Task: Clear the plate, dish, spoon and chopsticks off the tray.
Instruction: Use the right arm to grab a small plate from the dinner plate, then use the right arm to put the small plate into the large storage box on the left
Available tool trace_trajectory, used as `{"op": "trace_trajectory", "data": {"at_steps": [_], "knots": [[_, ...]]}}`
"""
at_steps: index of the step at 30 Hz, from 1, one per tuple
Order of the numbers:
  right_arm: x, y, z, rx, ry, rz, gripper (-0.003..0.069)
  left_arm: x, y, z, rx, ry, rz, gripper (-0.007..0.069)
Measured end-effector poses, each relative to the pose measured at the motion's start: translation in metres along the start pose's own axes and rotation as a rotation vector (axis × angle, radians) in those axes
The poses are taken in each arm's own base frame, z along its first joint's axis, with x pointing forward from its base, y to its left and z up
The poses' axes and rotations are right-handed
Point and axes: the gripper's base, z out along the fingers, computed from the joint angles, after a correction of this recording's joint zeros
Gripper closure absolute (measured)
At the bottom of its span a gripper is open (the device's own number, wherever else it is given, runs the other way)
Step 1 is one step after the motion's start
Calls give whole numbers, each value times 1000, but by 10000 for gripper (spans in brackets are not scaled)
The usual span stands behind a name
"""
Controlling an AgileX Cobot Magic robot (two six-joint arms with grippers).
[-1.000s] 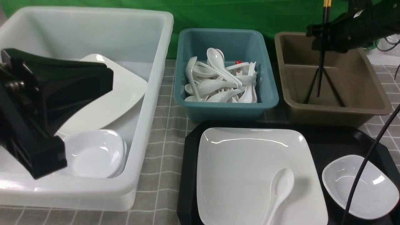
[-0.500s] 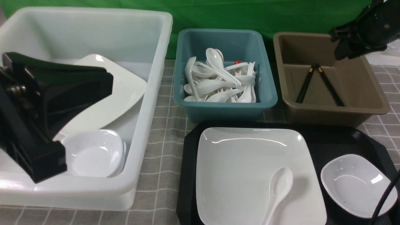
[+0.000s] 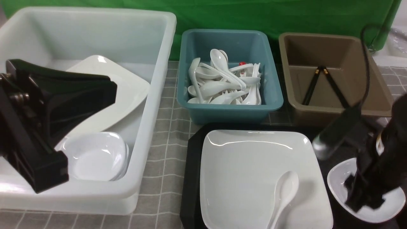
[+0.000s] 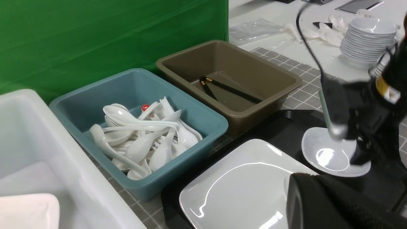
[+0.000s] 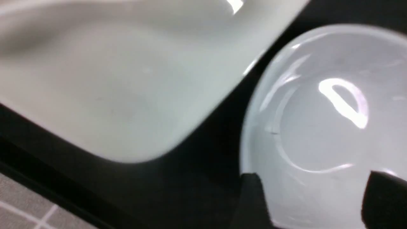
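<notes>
The right gripper (image 5: 313, 203) hangs with jaws spread wide and empty over the dish (image 5: 321, 127), which sits at the tray's (image 3: 192, 178) four o'clock corner. A good pick pinches one raised rim wall rather than the slick floor, though blur hides whether the fingertips touch it yet. The plate (image 3: 248, 171) lies just beside the dish at nine o'clock, the spoon (image 3: 284, 190) resting on it, so the free path is straight up, then across to the white tub (image 3: 159, 95) far at nine o'clock.
</notes>
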Motion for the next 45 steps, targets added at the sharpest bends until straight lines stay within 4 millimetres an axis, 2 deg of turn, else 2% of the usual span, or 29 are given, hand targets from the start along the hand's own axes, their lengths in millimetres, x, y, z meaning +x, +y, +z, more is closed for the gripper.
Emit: {"op": "trace_trajectory", "data": {"at_steps": [5, 11, 16, 17, 20, 21, 23, 25, 30, 31, 32, 33, 35, 37, 40, 41, 42, 43, 44, 45], "knots": [[5, 7, 38, -4, 22, -76, 133, 0, -1, 0, 6, 4, -4, 603], [1, 2, 61, -12, 57, -71, 139, 0, -1, 0, 7, 4, -6, 603], [0, 1, 62, -15, 57, -68, 237, 0, -1, 0, 8, 5, -6, 603], [0, 1, 63, -17, 59, -67, 309, 0, -1, 0, 8, 5, -6, 603], [-4, 0, 56, -5, 91, -86, 436, 1, -1, 0, 12, 12, -6, 603], [-4, 0, 56, -4, 94, -85, 436, 1, -1, 0, 12, 12, -6, 603], [-10, 3, 38, 2, 115, -91, 501, 2, -1, 0, 15, 18, -5, 603], [-17, 6, 11, 9, 125, -65, 577, 2, -1, 0, 12, 23, 3, 603], [-36, 21, -68, 41, -9, 3, 598, 3, 1, -2, -15, 36, 22, 603], [-41, 26, -86, 45, -72, -3, 597, 4, 2, -4, -32, 41, 27, 603], [-54, 37, -121, 35, -213, -35, 597, 5, 3, -9, -66, 44, 25, 603], [-61, 46, -135, 22, -278, -72, 597, 5, 4, -15, -91, 40, 26, 603], [-83, 74, -176, -28, -486, -186, 597, 6, 6, -32, -165, 23, 18, 603], [-103, 96, -201, -58, -633, -273, 597, 8, 6, -53, -237, -6, -6, 603], [-139, 135, -214, -83, -756, -399, 597, 13, 5, -87, -337, -60, -21, 603], [-159, 155, -213, -89, -785, -453, 597, 17, 4, -101, -379, -68, -24, 603], [-170, 167, -206, -92, -781, -483, 597, 20, 3, -112, -401, -82, -28, 603], [-176, 172, -208, -94, -798, -489, 597, 22, 2, -113, -406, -78, -35, 603], [-194, 191, -197, -93, -793, -536, 597, 26, 1, -124, -430, -86, -41, 603], [-206, 202, -194, -95, -805, -556, 597, 30, 0, -132, -442, -90, -47, 603]]}}
